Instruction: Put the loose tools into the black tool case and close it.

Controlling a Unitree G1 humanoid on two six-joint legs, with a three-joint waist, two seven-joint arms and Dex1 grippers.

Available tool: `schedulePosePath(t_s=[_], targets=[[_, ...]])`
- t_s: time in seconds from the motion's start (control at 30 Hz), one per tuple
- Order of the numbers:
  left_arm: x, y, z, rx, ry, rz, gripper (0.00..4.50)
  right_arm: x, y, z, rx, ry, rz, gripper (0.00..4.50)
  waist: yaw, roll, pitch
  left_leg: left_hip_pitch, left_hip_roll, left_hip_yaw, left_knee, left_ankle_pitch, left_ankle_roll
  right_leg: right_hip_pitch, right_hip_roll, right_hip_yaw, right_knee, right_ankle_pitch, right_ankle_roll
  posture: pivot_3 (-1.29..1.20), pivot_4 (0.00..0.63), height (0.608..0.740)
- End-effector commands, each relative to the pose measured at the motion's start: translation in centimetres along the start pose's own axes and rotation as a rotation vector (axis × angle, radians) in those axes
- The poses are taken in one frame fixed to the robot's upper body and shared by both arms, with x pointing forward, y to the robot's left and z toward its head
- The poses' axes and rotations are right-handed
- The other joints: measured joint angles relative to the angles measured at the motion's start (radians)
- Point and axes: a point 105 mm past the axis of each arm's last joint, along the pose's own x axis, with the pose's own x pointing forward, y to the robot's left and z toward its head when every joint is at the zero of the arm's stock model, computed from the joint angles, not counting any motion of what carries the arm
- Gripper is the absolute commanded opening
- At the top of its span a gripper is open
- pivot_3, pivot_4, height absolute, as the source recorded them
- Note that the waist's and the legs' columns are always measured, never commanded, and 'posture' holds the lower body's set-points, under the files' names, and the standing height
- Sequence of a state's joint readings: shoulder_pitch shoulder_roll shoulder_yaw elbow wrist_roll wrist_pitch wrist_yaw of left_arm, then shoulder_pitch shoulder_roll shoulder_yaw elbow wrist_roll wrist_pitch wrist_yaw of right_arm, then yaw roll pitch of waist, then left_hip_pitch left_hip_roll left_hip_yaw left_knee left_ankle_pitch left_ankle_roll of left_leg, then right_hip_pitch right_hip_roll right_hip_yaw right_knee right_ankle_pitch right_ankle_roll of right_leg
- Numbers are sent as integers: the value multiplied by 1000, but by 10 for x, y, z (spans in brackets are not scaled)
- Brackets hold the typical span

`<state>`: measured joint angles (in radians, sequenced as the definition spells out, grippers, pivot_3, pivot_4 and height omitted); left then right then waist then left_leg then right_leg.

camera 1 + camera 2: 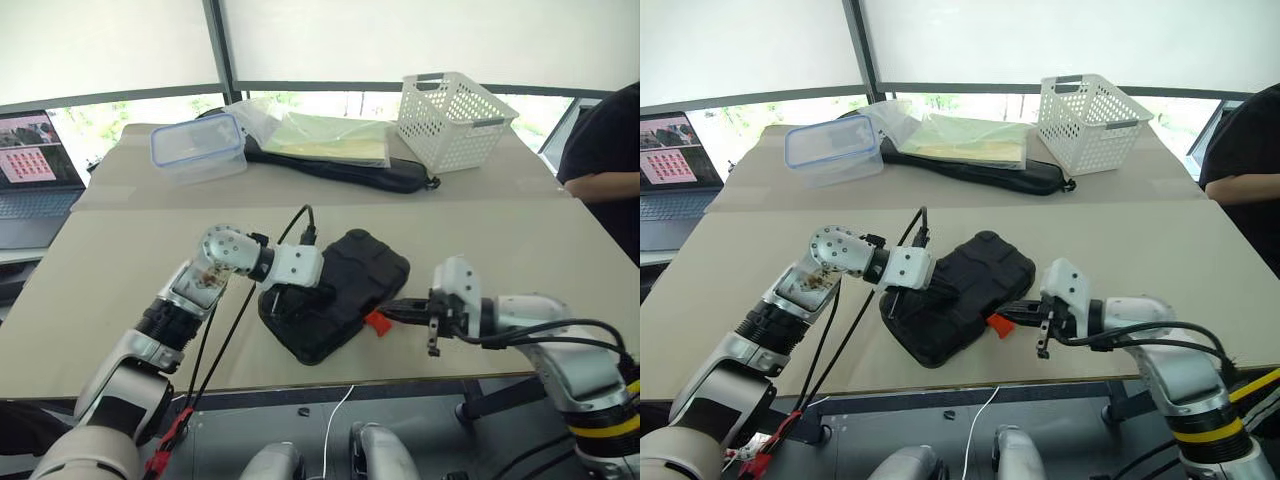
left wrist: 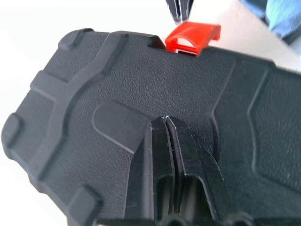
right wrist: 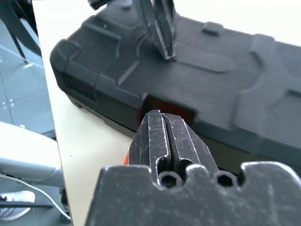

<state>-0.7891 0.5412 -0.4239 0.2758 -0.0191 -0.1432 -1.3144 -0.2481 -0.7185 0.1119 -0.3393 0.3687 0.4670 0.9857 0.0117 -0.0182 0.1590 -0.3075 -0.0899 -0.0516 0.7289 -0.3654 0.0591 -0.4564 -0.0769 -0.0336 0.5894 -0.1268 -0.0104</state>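
Observation:
The black tool case [image 1: 345,285] lies closed near the table's front edge, turned at an angle. Its orange latch [image 1: 377,323] sticks out from the side facing my right arm. My left gripper [image 1: 315,292] is shut, with its tips resting on the lid [image 2: 117,84]. My right gripper [image 1: 388,312] is also shut, and its tips are at the latch [image 2: 193,37] on the case's front wall [image 3: 225,84]. In the right wrist view, the left gripper's fingers [image 3: 162,33] stand on the lid above. The loose tools are out of view.
At the back of the table are a white basket [image 1: 455,120], a clear blue-rimmed box [image 1: 198,145] and a long black bag [image 1: 350,172] with plastic sleeves on it. A laptop [image 1: 30,170] sits at the far left. A person's arm [image 1: 605,165] shows at the right edge.

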Motion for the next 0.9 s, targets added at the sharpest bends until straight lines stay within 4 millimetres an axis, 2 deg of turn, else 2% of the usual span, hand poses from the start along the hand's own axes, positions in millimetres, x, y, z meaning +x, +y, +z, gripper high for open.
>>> schedulePosePath(t_s=[0.03,0.2,0.37,0.47,0.6,0.77,0.9], targets=[[12,-28,-30,-114,85,-109,110,5,-2,-7,-37,31,-18,0,0,0,-1,0,0,0,0,0,0,0,0,0,0,0,0,0,150,740],[10,-20,-28,-111,75,-72,110,3,5,-26,-24,105,3,0,2,1,-5,1,0,0,0,0,0,0,0,0,2,0,0,0,150,740],[8,-17,-24,-120,58,-62,110,-5,6,-21,7,71,-26,0,1,1,-9,1,0,0,0,0,0,0,0,0,2,-1,1,0,150,740],[9,-17,-24,-118,56,-58,110,-16,4,-10,107,-11,-81,0,2,1,-10,1,0,0,0,0,0,0,0,0,2,-1,1,0,150,740],[9,-17,-23,-115,51,-54,110,-24,10,-21,153,31,-92,0,2,1,-10,1,0,-1,0,0,0,0,0,0,1,-1,1,0,150,740],[14,-15,-18,-100,36,-55,110,-11,14,-43,170,96,-91,0,1,1,-10,1,0,-1,-1,0,0,0,0,0,1,-2,3,0,150,740],[17,-13,-15,-79,33,-64,110,6,5,-44,142,96,-108,0,2,1,-10,1,0,0,-1,0,0,0,0,1,1,-5,8,0,150,740]])
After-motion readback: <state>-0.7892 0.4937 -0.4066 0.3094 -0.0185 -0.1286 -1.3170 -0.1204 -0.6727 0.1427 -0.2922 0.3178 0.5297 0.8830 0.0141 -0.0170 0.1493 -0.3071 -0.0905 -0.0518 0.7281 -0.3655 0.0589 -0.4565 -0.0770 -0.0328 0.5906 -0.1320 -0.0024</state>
